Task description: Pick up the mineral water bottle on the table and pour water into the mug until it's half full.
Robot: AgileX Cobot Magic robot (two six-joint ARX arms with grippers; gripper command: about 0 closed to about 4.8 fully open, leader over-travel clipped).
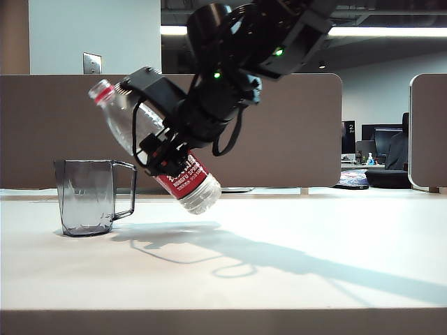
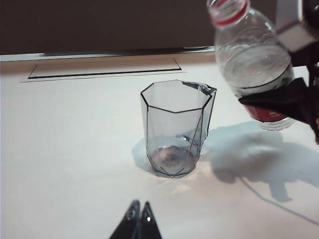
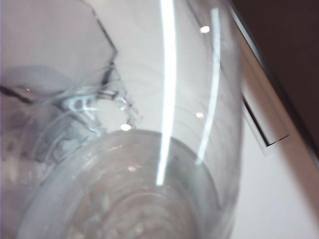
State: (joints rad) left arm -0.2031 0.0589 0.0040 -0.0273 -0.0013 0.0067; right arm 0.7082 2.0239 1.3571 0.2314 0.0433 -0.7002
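The mineral water bottle [image 1: 133,125] hangs tilted in the air, its red-ringed neck up and to the left and its labelled base down and to the right. My right gripper [image 1: 157,122] is shut on its middle. The neck sits high above the mug [image 1: 87,199], which stands on the table [image 1: 279,279] at the left with its handle to the right. In the left wrist view the mug [image 2: 177,129] stands mid-frame, the bottle [image 2: 251,64] beside it with water [image 2: 254,74] inside. My left gripper [image 2: 139,206] hovers shut short of the mug. The bottle [image 3: 149,149] fills the right wrist view and hides the fingers.
A brown partition [image 1: 293,132] runs behind the table. A recessed hatch [image 2: 104,67] lies in the tabletop beyond the mug. The brown front edge [image 1: 223,322] is close to the camera. Monitors and a chair [image 1: 384,153] stand far off at the right.
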